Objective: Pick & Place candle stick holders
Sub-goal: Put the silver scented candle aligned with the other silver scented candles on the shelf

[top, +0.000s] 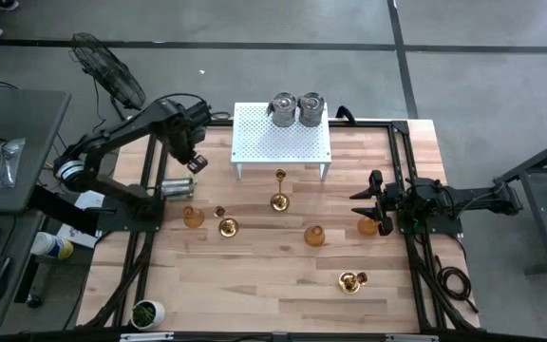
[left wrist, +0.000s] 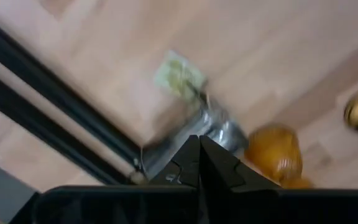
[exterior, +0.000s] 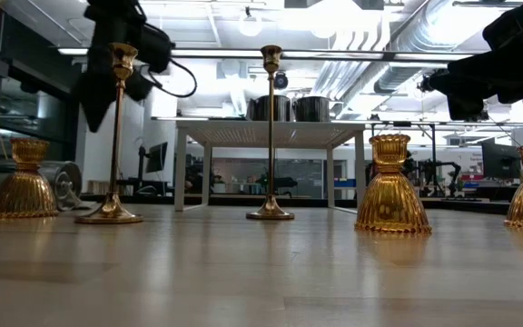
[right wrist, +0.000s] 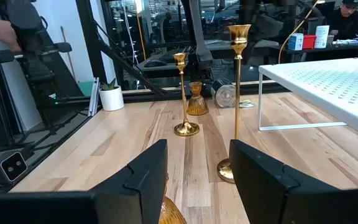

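Two silver-grey holders [top: 283,107] [top: 311,107] stand on the white perforated stand [top: 283,142]. A third silver holder [top: 179,187] lies on its side on the table. Amber cups [top: 193,217] [top: 314,236] [top: 368,226] and gold stemmed holders [top: 279,199] [top: 228,227] [top: 352,281] stand on the wood. My left gripper [top: 196,161] is shut and empty, above the lying silver holder [left wrist: 219,127]. My right gripper [top: 367,201] is open and level, just beside the right amber cup; the middle one shows low between its fingers.
A small white pot with a green plant [top: 147,312] stands at the near left corner. Black frame rails [top: 408,171] run along the table's left and right sides. Bare wood lies along the near edge [top: 273,294].
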Controlling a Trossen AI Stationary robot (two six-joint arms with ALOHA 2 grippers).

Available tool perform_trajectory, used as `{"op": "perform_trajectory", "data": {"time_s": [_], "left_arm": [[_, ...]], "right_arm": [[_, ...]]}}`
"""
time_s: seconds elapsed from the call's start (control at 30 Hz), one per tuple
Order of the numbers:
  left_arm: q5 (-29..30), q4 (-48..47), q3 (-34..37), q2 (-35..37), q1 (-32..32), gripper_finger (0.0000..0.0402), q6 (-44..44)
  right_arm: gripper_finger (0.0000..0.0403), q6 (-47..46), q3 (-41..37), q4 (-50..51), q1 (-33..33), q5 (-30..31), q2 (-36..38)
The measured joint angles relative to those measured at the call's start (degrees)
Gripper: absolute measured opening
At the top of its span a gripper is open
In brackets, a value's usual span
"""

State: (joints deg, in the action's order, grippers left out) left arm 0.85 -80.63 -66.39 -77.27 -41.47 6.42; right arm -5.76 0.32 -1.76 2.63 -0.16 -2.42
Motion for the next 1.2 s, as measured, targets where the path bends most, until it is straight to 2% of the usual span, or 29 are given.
{"op": "perform_trajectory", "data": {"time_s": [0.2,0.4,0.5,0.63,0.83,0.97,1.07,1.2], "left_arm": [[-2.94,-2.57,4.24,2.79,1.79,0.0,-1.96],[-3.48,-2.49,6.13,3.29,7.42,0.0001,-10.26],[-3.04,-2.5,6.16,3.29,10.47,0.0014,-14.47],[-1.43,-2.63,6.14,3.29,13.44,0.0072,-15.41],[6.56,-2.93,6.14,3.29,16.19,0.0217,-15.92],[6.66,-2.92,6.14,3.29,16.91,0.0303,-17.35],[6.12,-2.93,6.14,3.29,16.77,0.0344,-17.96],[5.49,-2.81,8.1,3.29,16.74,0.0363,-19.17]], "right_arm": [[0.0165,0.0,0.0,0.0,-0.01,0.0,0.0],[0.0165,0.0,0.0,0.0,-0.02,0.0,0.0],[0.0165,0.0,0.0,0.0,-0.01,0.0,0.0],[0.0165,0.0,0.0,0.0,0.0,0.0,0.0],[0.0165,0.0,0.0,0.0,-0.01,0.0,0.0],[0.0165,0.0,0.0,0.0,-0.02,0.0,0.0],[0.0165,0.0,0.0,0.0,-0.02,0.0,0.0],[0.0165,0.0,0.0,-0.01,-0.01,0.0,-0.02]]}}
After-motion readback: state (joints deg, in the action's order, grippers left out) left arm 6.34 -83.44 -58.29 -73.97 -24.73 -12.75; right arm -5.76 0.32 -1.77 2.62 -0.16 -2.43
